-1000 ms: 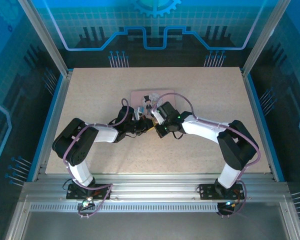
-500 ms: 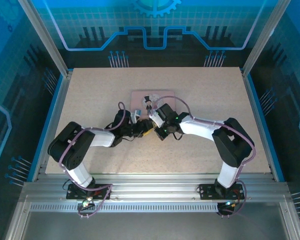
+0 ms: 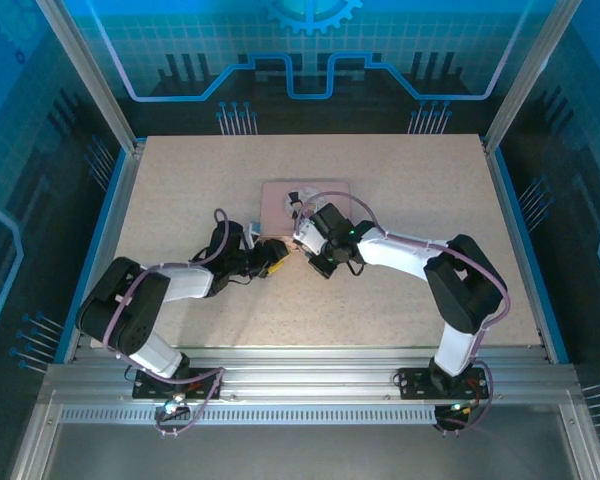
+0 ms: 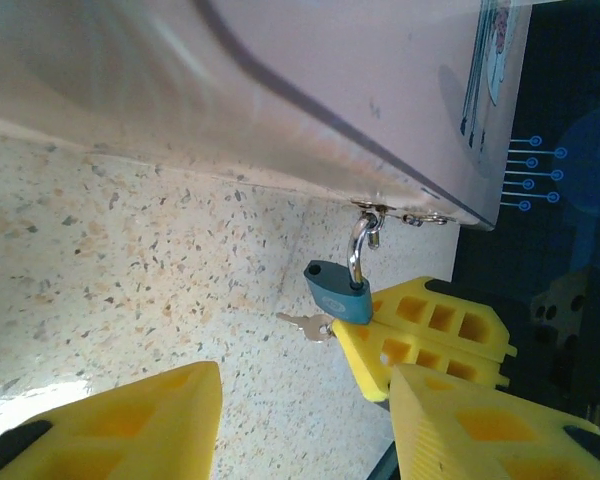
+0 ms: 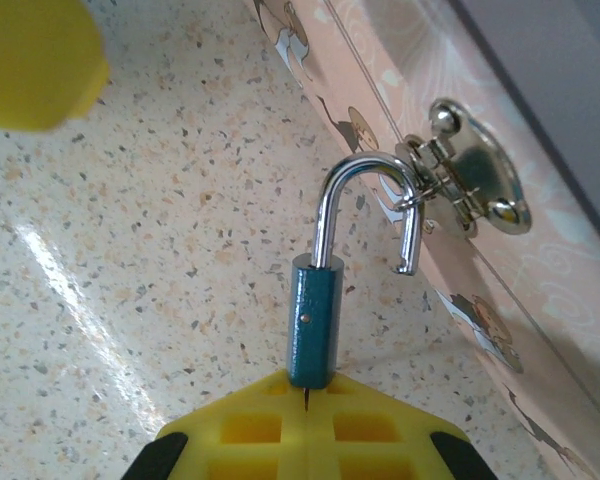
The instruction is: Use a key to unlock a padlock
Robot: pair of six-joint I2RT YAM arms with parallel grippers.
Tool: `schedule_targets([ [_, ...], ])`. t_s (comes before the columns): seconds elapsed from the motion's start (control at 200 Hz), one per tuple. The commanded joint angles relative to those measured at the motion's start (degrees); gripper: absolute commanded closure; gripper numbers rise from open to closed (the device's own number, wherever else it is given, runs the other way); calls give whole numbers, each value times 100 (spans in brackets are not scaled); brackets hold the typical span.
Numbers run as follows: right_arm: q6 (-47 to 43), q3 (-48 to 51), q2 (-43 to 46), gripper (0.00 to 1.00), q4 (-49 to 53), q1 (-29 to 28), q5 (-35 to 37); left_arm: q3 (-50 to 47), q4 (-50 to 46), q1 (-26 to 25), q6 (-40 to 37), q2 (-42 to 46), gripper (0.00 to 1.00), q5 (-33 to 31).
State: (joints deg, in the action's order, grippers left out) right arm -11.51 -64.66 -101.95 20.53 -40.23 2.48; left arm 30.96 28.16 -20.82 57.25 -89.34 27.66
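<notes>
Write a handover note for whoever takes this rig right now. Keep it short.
Left gripper: open and empty, facing the padlock from a short way off.
Right gripper: shut on the key at the base of the padlock.
Padlock: its shackle is sprung, with the free end out of the body, and it hangs hooked through the clasp of the pink box.
Key: sticks out at the padlock's base, apparently in the keyhole.
Done: the lock is open.
Left: if wanted, unhook the shackle from the clasp.
</notes>
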Motion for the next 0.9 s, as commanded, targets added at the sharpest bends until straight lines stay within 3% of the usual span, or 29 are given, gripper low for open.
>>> schedule_targets([
  [0.0,-485,-187,-123,100,144,-71,129,-42,-443,57,-271,243,48,-85],
  [0.07,-580,-208,-135,100,104,-82,207,-77,-516,52,-316,306,46,-89],
  [0.13,-633,-297,-173,100,171,-73,183,-107,-568,52,-344,353,38,-63],
  [0.135,-642,-304,-175,100,180,-77,183,-112,-576,52,-350,359,32,-61],
  [0.14,-651,-307,-175,100,184,-80,183,-114,-584,52,-353,362,17,-55],
  [0.145,-660,-313,-176,100,186,-81,183,-115,-588,52,-354,368,9,-57],
  [0.155,-682,-322,-182,100,183,-86,183,-116,-598,52,-355,376,3,-48],
  [0.17,-708,-331,-189,100,187,-84,188,-123,-620,52,-370,393,1,-42],
  [0.565,-1792,-459,-412,100,102,-76,506,-228,-1631,52,-723,1156,1,-219],
  [0.896,-2787,-428,-439,100,-330,-14,81,-437,-1876,52,-685,1445,1,-353],
])
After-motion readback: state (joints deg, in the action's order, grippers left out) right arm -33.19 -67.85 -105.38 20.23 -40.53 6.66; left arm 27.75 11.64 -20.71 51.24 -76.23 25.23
